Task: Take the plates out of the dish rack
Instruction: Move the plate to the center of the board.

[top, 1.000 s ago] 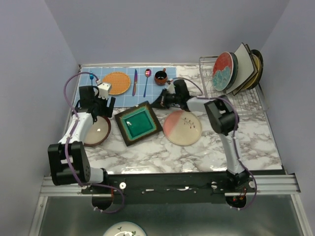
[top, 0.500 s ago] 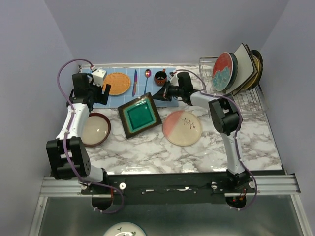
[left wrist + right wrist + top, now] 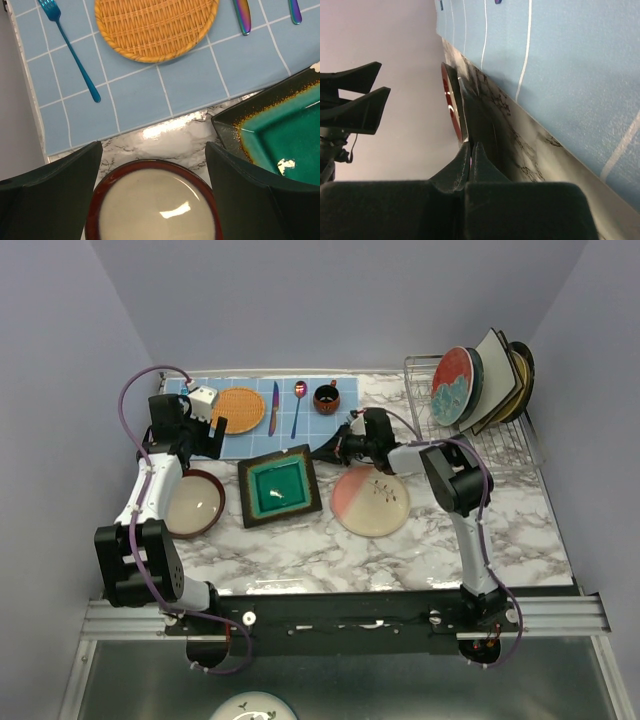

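The dish rack [image 3: 490,435] stands at the back right with several plates [image 3: 458,385] upright in it. A teal square plate [image 3: 280,486] lies on the marble; it also shows in the left wrist view [image 3: 285,125]. My right gripper [image 3: 322,451] is shut on its right corner, seen edge-on in the right wrist view [image 3: 471,146]. A pink-and-cream plate [image 3: 370,500] lies right of it. A red-rimmed cream plate [image 3: 193,503] lies at the left. My left gripper [image 3: 210,443] is open and empty above its far edge [image 3: 152,150].
A blue tiled mat [image 3: 250,425] at the back left holds an orange woven round mat [image 3: 238,409], a blue fork [image 3: 70,47], a knife [image 3: 274,407], a spoon [image 3: 298,405] and a dark-red cup [image 3: 326,398]. Walls close in on the left, back and right.
The teal square plate has turned on the marble to sit squarer to the counter, still held by my right gripper. My left arm has drawn back from the red-rimmed plate towards the blue mat.
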Motion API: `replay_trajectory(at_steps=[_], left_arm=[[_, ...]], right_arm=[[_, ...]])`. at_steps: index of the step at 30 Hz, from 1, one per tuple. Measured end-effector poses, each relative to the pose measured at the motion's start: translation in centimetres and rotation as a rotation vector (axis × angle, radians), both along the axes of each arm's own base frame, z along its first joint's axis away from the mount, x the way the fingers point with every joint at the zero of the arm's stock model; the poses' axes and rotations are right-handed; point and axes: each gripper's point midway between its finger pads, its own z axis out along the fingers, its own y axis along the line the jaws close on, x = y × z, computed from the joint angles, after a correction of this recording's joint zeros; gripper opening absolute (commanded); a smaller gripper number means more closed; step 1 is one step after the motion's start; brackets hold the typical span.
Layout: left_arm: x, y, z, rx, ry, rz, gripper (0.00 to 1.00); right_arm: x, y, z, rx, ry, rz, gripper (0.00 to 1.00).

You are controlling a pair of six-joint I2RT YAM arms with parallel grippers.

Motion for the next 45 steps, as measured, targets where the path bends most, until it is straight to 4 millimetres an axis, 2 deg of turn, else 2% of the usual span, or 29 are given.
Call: replay_trajectory(at_steps=[6, 14, 29, 37, 45], left_arm=[[0.0, 0.0, -0.1, 0.0, 0.001, -0.002, 0.93], [0.1, -0.1, -0.6, -0.003, 0.015, -0.008, 0.94], [-0.2, -0.5, -1.2, -0.013, 0.027, -0.026, 0.94], [-0.2, -0.6, -1.2, -0.018, 0.026, -0.034, 0.95], [-0.2, -0.9, -1.1, -0.022, 0.026, -0.044, 0.95]], right_arm=[[-1.1, 0.0, -0.8, 0.029, 0.046, -0.019, 0.01], [-4.1, 0.9, -2.5, 0.023, 0.126, 0.004, 0.01], [-4.7, 0.8, -2.7, -0.021, 0.105, 0.031, 0.01], [-5.6, 0.1, -2.7, -0.092, 0.08, 0.068, 0.01], [-5.3, -0.7, -2.8, -0.145, 0.051, 0.093, 0.01]])
